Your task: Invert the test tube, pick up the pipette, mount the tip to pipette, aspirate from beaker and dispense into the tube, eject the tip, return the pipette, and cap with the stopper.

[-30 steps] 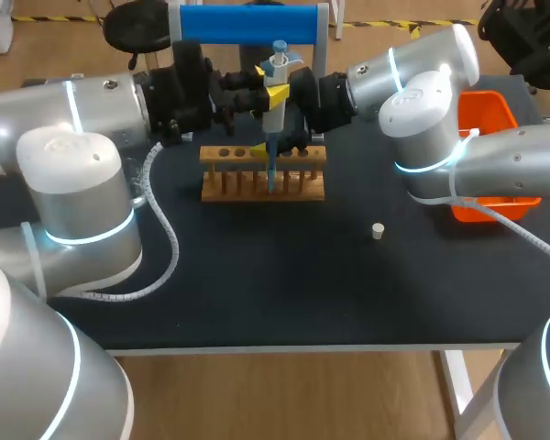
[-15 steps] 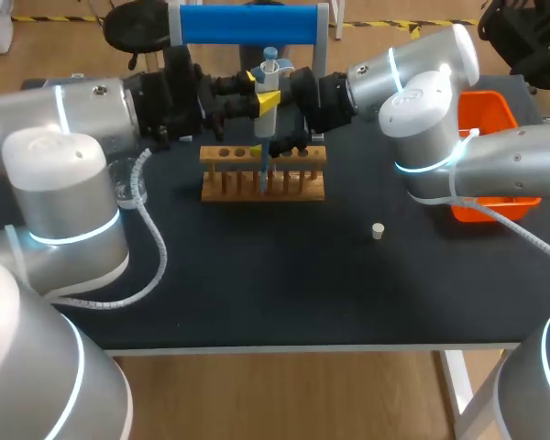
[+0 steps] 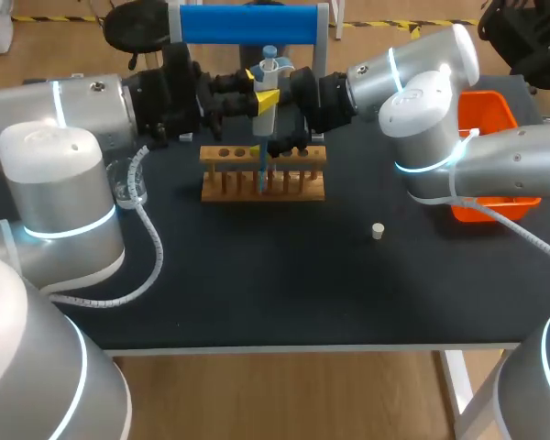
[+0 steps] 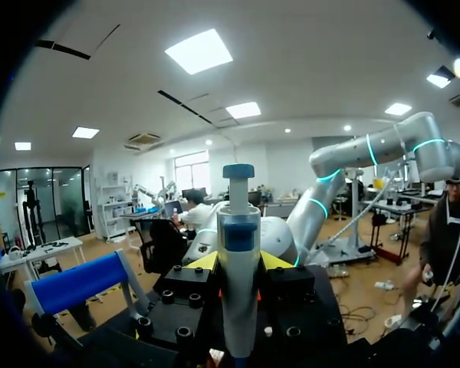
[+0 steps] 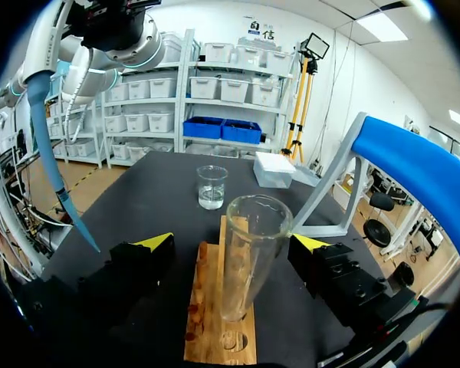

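Blue tip (image 5: pixel 55 169): mounted on the pipette (image 4: pixel 238 230). It hangs over the wooden rack (image 3: pixel 229 188), off to the 9 o'clock side of the test tube (image 5: pixel 249 253), not in its mouth.
Left end effector (image 4: pixel 239 264): pinching the pipette barrel from both sides, plunger up.
Right end effector (image 5: pixel 231 245): spread. The tube stands mouth-up in the rack between its fingers, and you can see a gap on at least one side.
Change: over the last second your left arm (image 3: pixel 64 119) slid the pipette a little toward 9 o'clock, away from the tube. The right arm (image 3: pixel 422 82) kept still.
Meaning: the tube looks empty, so you are likely heading for the beaker (image 3: pixel 126 188), at 9 o'clock of the rack, to aspirate.
Stopper (image 3: pixel 378 231): alone on the table (image 3: pixel 275 284), at 4 o'clock of the rack; capping is not yet due.
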`<state>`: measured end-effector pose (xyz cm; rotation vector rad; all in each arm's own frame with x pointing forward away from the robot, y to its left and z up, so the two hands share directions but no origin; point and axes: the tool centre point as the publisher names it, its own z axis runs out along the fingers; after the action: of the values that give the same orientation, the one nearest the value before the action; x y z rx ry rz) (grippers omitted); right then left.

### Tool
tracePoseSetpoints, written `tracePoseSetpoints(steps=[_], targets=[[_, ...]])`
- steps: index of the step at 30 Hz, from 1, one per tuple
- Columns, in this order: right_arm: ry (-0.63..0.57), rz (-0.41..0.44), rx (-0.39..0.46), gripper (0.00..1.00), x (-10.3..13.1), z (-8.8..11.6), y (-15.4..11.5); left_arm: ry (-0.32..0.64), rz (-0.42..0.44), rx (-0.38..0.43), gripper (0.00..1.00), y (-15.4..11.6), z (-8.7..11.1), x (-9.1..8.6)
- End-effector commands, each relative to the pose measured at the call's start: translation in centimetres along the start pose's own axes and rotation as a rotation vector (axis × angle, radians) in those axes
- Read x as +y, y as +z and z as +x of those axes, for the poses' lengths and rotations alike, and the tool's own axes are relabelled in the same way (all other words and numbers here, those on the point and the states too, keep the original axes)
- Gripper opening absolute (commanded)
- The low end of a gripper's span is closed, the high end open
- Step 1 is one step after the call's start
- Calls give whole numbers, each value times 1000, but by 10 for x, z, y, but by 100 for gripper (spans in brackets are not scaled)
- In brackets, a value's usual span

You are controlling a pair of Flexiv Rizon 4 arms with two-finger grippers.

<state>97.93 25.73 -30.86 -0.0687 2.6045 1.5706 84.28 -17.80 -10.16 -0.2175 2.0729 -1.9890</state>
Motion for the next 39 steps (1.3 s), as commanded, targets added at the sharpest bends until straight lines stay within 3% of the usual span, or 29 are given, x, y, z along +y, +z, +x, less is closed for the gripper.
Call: tracePoseSetpoints(steps=[1, 11, 21, 30, 39], targets=[[4, -1, -5, 100, -1, 0, -13, 0, 3, 2, 0, -1, 0, 0], [43, -10, -52, 100, -8, 2, -62, 0, 3, 2, 0, -1, 0, 0], [52, -43, -64, 100, -3, 25, -120, 0, 3, 2, 0, -1, 0, 0], [161, -237, -26, 100, 23, 50, -171, 0, 3, 2, 0, -1, 0, 0], [155, -361, 14, 100, 53, 78, -193, 0, 3, 2, 0, -1, 0, 0]])
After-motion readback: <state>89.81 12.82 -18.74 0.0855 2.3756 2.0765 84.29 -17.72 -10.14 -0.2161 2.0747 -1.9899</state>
